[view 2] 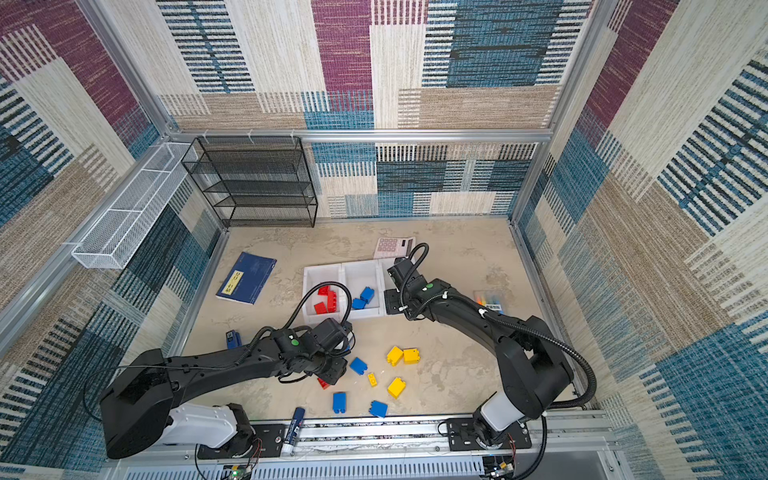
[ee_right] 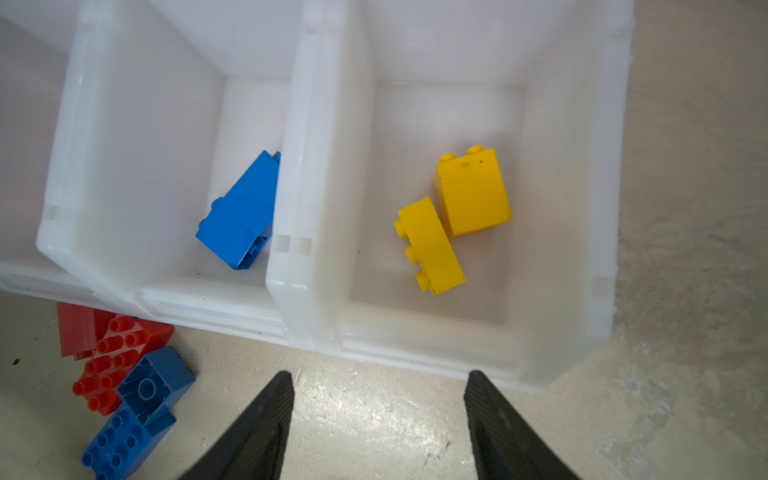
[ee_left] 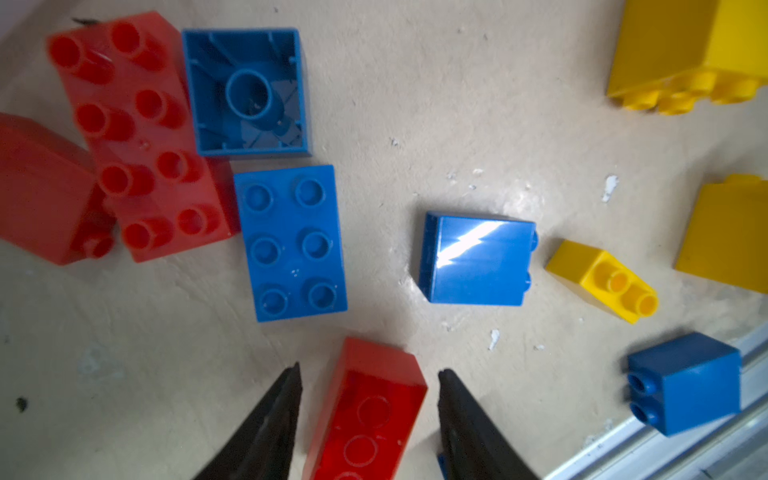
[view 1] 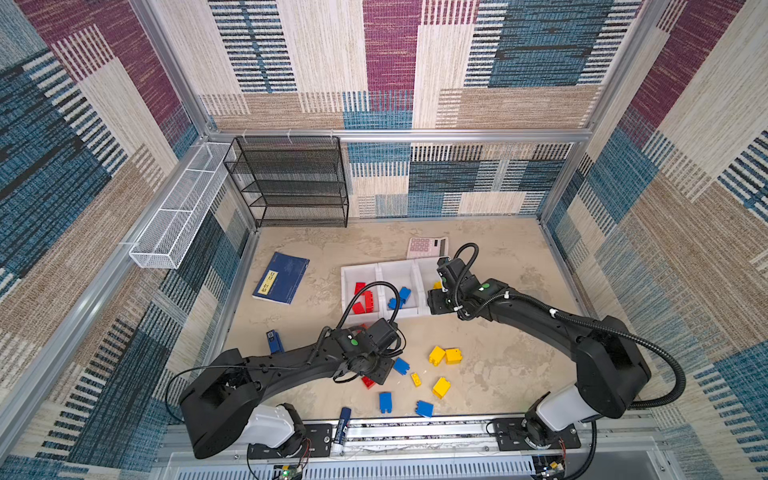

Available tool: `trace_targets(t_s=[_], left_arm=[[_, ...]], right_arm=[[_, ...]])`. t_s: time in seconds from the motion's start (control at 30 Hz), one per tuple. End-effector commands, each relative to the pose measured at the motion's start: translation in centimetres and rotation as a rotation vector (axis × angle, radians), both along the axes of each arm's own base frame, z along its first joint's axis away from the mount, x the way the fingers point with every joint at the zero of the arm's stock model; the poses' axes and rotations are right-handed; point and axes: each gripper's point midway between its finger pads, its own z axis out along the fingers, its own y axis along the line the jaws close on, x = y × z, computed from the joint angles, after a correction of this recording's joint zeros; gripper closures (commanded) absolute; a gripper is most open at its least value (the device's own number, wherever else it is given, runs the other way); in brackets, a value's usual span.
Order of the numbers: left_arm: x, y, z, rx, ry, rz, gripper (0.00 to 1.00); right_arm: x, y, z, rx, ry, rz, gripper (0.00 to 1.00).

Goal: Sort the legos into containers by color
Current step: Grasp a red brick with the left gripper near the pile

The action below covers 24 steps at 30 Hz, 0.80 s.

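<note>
My left gripper point(ee_left: 368, 374) is open and straddles an upturned red lego point(ee_left: 365, 415) on the table, with a gap at each side; the same red lego point(view 1: 368, 382) peeks out under that gripper in a top view. Loose blue point(view 1: 401, 366) and yellow point(view 1: 441, 387) legos lie around it. The three white containers point(view 1: 379, 266) hold red point(view 1: 363, 301), blue point(view 1: 400, 297) and yellow point(ee_right: 473, 191) legos, one colour each. My right gripper point(ee_right: 380, 376) is open and empty, above the table just in front of the yellow one's front wall point(ee_right: 415, 345).
A blue notebook point(view 1: 281, 277) lies to the left and a pink calculator point(view 1: 427, 247) behind the bins. A glue stick point(view 1: 341, 430) rests at the front rail. A black mesh rack point(view 1: 291, 183) and a white wire basket point(view 1: 178, 216) stand at the back left.
</note>
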Motion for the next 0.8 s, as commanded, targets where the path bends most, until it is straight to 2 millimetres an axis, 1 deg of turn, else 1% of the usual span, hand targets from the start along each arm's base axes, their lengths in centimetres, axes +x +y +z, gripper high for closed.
trace_targets(t_s=[0.0,0.23,0.33,0.53,0.6,0.67,0.77], left_arm=[[0.0,0.2,-0.2,0.034,-0.01,-0.026,0.44],[-0.4,0.2,-0.8,0.054,0.005,-0.037,0.49],[-0.4,0.2,-1.1,0.064,0.01,-0.037,0.54],[-0.2,-0.1,-1.3,0.078,0.014,-0.039,0.68],[0.0,-0.2,-1.1,0.079,0.01,-0.044,0.72],[0.3,-0.2,-0.5,0.082,-0.004,-0.047,0.73],[1.4,-0.4,1.7,0.085,-0.059,-0.055,0.74]], right_arm=[[0.2,0.2,0.4,0.027,-0.017,-0.012,0.32],[-0.1,0.0,0.1,0.033,-0.013,-0.022,0.32],[-0.4,-0.2,-0.1,0.032,-0.007,-0.023,0.32],[-0.5,-0.2,0.0,0.032,-0.008,-0.025,0.32],[-0.4,-0.3,0.1,0.033,-0.01,-0.027,0.32],[-0.4,-0.3,0.2,0.031,-0.012,-0.028,0.32],[-0.5,-0.4,0.4,0.03,-0.014,-0.029,0.32]])
